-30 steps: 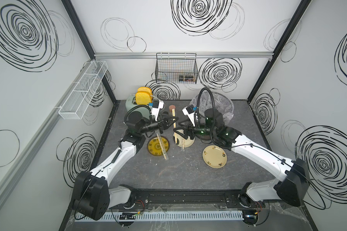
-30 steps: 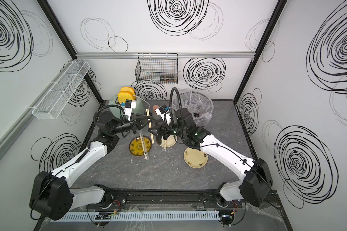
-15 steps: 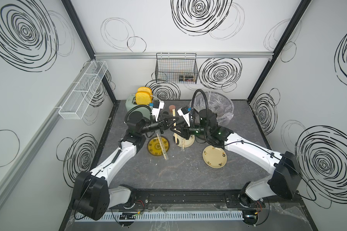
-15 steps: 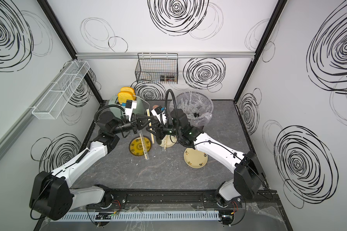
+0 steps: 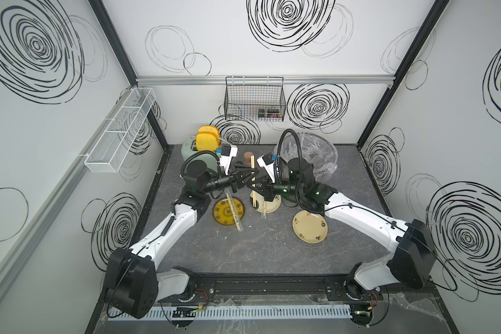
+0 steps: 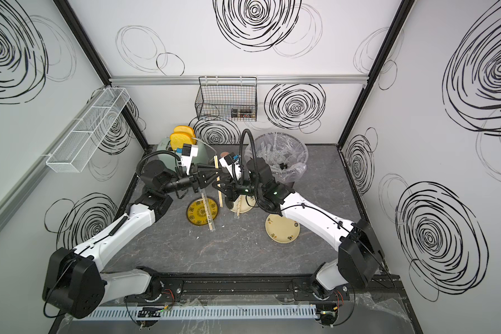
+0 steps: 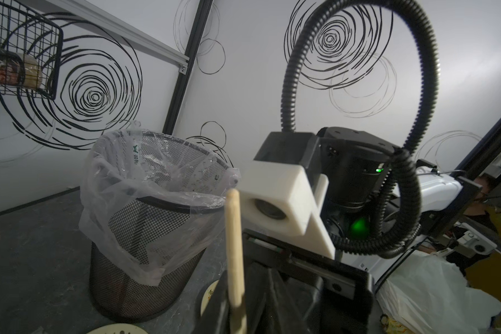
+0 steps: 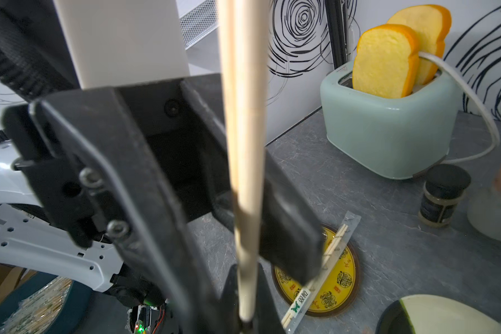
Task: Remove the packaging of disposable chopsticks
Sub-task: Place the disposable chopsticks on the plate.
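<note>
My right gripper (image 5: pixel 256 189) has closed since a second ago and now pinches the middle of the bare chopstick pair (image 8: pixel 243 115), which stands upright. My left gripper (image 5: pixel 249 178) has loosened, its fingers spread on either side of the sticks. A clear sleeve (image 8: pixel 318 274) with sticks inside lies across the yellow plate (image 5: pixel 220 214).

We look into a lab test booth: swirl-printed walls (image 5: pixel 229 43) box in a grey tabletop (image 5: pixel 258 254). We see a mounting rail (image 5: pixel 272 289) along its front.
</note>
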